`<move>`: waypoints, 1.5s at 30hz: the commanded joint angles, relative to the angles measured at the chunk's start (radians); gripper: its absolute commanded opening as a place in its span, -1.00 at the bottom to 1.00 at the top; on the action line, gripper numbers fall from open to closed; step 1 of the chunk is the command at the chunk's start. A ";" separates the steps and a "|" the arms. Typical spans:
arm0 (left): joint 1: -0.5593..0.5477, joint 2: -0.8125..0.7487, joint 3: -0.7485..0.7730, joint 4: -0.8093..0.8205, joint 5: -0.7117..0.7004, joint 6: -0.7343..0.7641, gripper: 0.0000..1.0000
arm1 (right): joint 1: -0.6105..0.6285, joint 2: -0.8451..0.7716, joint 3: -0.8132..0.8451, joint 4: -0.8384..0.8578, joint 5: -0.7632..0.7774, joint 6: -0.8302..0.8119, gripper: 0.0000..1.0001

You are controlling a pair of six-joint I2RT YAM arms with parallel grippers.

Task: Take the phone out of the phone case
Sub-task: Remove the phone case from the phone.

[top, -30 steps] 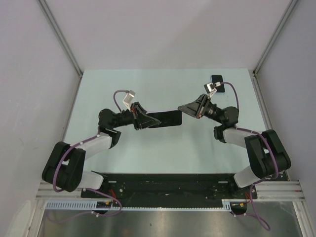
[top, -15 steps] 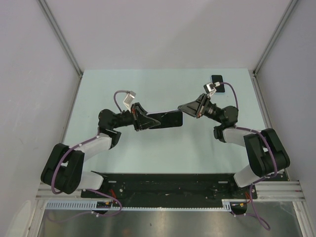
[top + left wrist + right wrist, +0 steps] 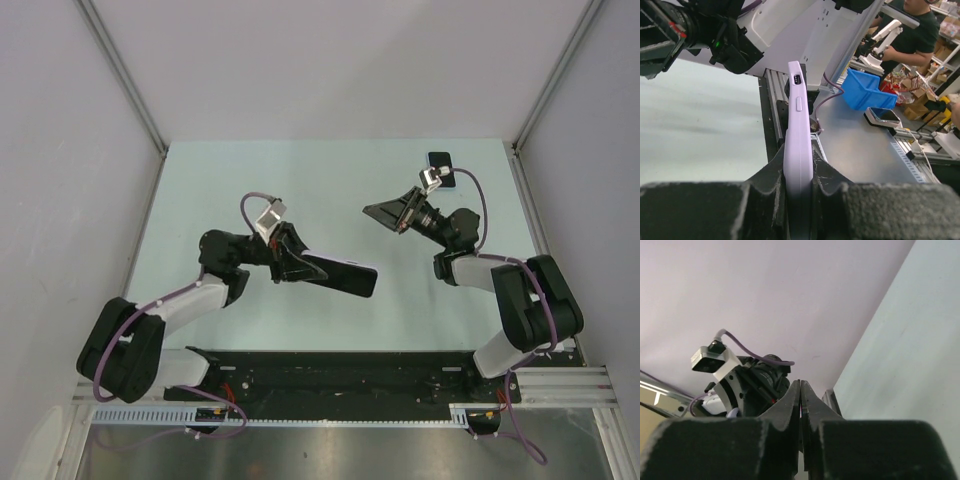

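**Item 1. Phone case (image 3: 797, 115), lilac, with phone (image 3: 335, 273).** Held off the table (image 3: 230, 180) by one short end, edge-up in the left wrist view, with the port cutout and side button exposed. Its long free end pointed toward the middle of the workspace. The dark face inside the lilac rim suggested the phone was not yet out. The hold probably left the far end clear for the other arm to peel or push.

**Item 2. Left gripper (image 3: 290, 262).** Jaws clamped on the case end, pads pressed to both broad faces.

**Item 3. Right gripper (image 3: 372, 211).** Jaws together on nothing. It hung above the table, well apart from the case, with its tip turned toward it.

**Item 4. Small dark object (image 3: 438, 160).** Blue-edged, lying at the far right of the table; identity unclear.

**Item 5. Surface and room.** The table was pale green and matte, with plain pale walls on three sides, metal corner posts and a black rail at the near edge. Beyond the rail the left wrist view showed a metal bench, a blue bin (image 3: 867, 92) and a person (image 3: 910, 25).
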 commanded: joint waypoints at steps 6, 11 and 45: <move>0.023 -0.022 0.025 0.449 -0.001 -0.023 -1.00 | -0.005 -0.047 0.025 -0.008 0.031 -0.193 -0.60; 0.059 0.020 0.017 0.449 -0.060 -0.031 -1.00 | -0.042 -0.122 0.025 0.027 -0.064 -0.438 -0.39; 0.134 0.037 -0.020 0.317 -0.220 0.069 -0.99 | 0.013 -0.294 0.027 -0.385 -0.264 -1.023 -0.06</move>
